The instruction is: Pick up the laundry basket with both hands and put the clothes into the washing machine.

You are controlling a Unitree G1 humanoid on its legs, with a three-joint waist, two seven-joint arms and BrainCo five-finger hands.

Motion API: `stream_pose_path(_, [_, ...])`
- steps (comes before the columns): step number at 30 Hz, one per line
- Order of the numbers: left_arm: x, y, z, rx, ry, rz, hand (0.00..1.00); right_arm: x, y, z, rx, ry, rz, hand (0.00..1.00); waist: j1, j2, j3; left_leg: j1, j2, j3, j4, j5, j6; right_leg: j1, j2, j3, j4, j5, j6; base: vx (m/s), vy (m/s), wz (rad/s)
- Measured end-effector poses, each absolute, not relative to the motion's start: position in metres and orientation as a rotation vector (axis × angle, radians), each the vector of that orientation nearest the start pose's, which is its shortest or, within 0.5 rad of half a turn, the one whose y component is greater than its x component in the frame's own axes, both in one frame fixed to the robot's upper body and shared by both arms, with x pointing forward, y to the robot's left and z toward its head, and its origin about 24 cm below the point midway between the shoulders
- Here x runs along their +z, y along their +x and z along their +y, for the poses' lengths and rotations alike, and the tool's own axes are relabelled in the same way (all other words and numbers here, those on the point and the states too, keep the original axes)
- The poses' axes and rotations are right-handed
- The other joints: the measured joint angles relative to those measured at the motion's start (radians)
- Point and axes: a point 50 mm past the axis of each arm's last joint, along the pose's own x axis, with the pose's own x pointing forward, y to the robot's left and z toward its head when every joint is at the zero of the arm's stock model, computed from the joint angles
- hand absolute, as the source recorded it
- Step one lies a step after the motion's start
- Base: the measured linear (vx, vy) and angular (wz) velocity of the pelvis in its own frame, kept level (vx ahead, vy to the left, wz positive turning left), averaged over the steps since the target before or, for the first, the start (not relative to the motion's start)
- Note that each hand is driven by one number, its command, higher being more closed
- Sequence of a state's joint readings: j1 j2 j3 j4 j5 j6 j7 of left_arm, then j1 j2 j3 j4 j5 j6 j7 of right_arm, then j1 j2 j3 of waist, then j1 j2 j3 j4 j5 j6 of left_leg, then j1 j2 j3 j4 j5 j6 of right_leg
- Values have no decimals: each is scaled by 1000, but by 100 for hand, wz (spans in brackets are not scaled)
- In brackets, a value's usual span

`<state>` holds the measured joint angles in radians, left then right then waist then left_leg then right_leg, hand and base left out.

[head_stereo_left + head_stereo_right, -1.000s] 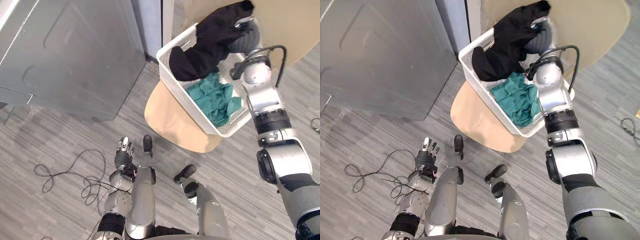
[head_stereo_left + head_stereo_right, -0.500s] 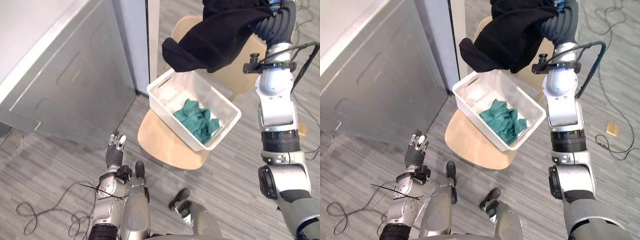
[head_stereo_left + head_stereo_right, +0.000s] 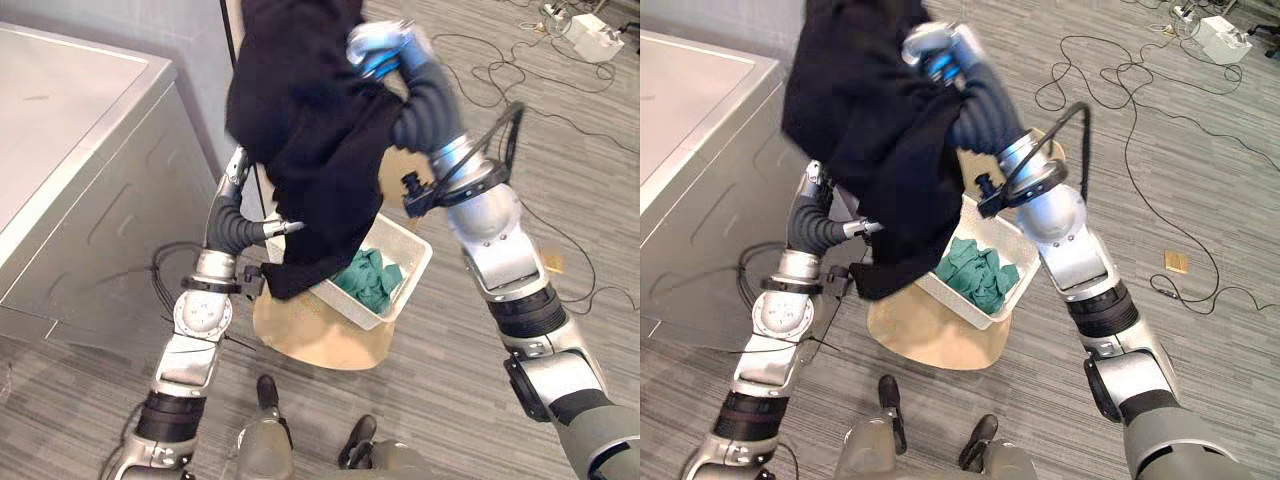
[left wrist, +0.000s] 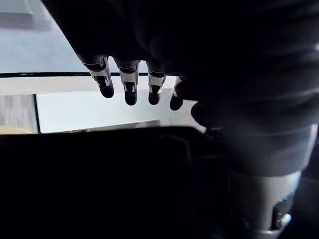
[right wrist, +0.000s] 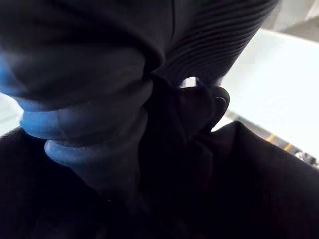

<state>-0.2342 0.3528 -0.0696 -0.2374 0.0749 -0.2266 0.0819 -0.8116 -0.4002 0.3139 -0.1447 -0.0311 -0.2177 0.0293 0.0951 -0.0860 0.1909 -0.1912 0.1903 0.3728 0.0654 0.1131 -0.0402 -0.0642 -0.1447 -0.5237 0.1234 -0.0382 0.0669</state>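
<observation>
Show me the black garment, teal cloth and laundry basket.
black garment (image 3: 310, 130), left eye view, hanging middle.
teal cloth (image 3: 365, 280), left eye view, its centre.
white laundry basket (image 3: 410, 290), left eye view, outer side wall.

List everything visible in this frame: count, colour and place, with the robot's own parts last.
black garment: one, black, draped from the right robot hand, hanging above the basket
laundry basket: one, white, on the stool
teal cloth: one bundle, teal, inside the laundry basket
stool: one, light wood, on the floor under the basket
washing machine: one, grey, to the robot's left
floor cables: several, black, on the floor far ahead
white box: one, white, at the far right
small flat piece: one, tan, on the floor at right
left robot hand: one, fingers straight, raised beside the garment
right robot hand: one, raised, carrying the garment
</observation>
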Motion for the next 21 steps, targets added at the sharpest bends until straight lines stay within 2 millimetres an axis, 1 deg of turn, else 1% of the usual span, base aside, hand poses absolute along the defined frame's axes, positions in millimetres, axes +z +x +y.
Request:
stream_pose_path(3, [186, 267, 158, -83, 418, -733, 0, 280, 281, -70, 529, -481, -1058, 100, 1, 0, 0, 7, -3, 1, -7, 1, 0, 9, 1, 1, -11, 6, 2, 23, 46, -2])
stream_pose_path(5, [186, 267, 158, -82, 417, -737, 0, 273, 280, -67, 568, -478, -1032, 100, -1, 0, -1, 18, -10, 2, -20, 3, -1, 13, 0, 1, -15, 8, 3, 12, 34, -4])
stream_pose_path(7, [186, 268, 157, -96, 374, -731, 0, 264, 279, -64, 619, -460, -997, 100, -4, -1, -24, 18, -17, 1, -33, 6, -1, 11, 0, 0, -23, 10, 6, 30, 34, 1])
stream_pose_path(9, [186, 268, 157, -109, 338, -727, 0, 260, 277, -60, 643, -455, -987, 100, -6, 0, -37, 19, -20, 1, -36, 6, 0, 11, 0, -1, -24, 10, 6, 61, 25, 3])
stream_pose_path(12, [190, 269, 154, -141, 298, -737, 0, 260, 272, -56, 690, -440, -993, 100, -6, -1, -40, 19, -22, 0, -39, 7, 1, 12, 0, -5, -24, 11, 6, 47, 24, 4])
stream_pose_path(15, [194, 271, 147, -212, 253, -741, 0, 260, 272, -55, 700, -423, -989, 100, -6, -1, -40, 28, -29, -3, -59, 18, 3, 16, -4, -12, -24, 11, 6, 24, 26, 6])
stream_pose_path(19, [188, 271, 136, -298, 214, -709, 0, 259, 270, -50, 722, -371, -987, 100, -10, 0, -45, 42, -37, -1, -71, 21, 3, 26, -14, -15, -28, 11, 7, 21, 39, 2])
stream_pose_path(21, [179, 275, 133, -324, 203, -666, 0, 259, 268, -44, 744, -334, -988, 100, -12, 1, -63, 46, -40, 0, -90, 30, 3, 26, -13, -15, -36, 14, 10, 16, 13, -1])
